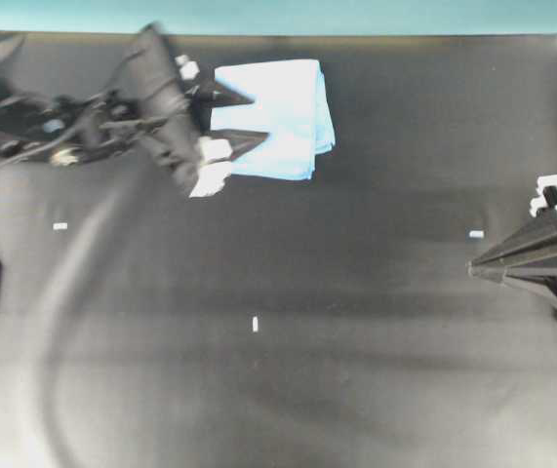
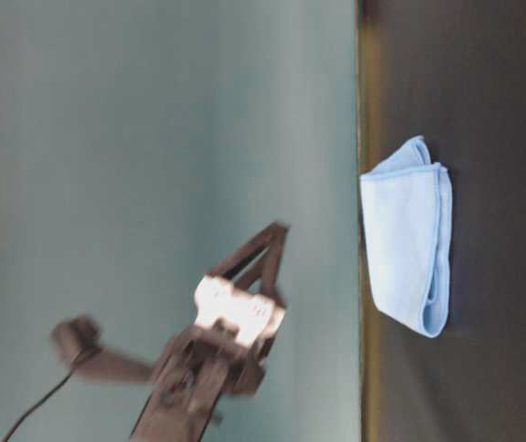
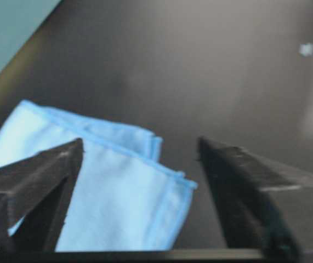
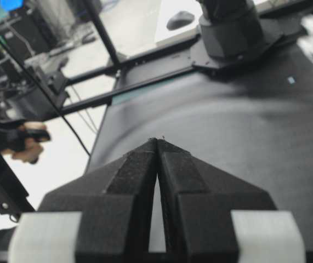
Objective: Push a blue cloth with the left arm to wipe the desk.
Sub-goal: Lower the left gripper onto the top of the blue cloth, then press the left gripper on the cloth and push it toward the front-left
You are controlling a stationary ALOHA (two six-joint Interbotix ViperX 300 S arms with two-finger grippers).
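While the right gripper (image 4: 157, 143) rests closed, the left gripper (image 1: 244, 119) spreads over the blue cloth (image 1: 283, 122).

Smeared by motion blur in the overhead view: left arm (image 1: 83, 122), outline soft. Partly covered there by its fingers: near edge of blue cloth (image 1: 278, 112). Cropped by the frame edge: right gripper (image 1: 473, 265) body.

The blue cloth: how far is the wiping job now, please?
Early stage. Done: the left gripper has reached the blue cloth, jaws open, fingers over its left edge. In hand: lining up for the push; the wrist view shows the cloth between the fingers. Left: the whole push across the desk. The right gripper rests shut.
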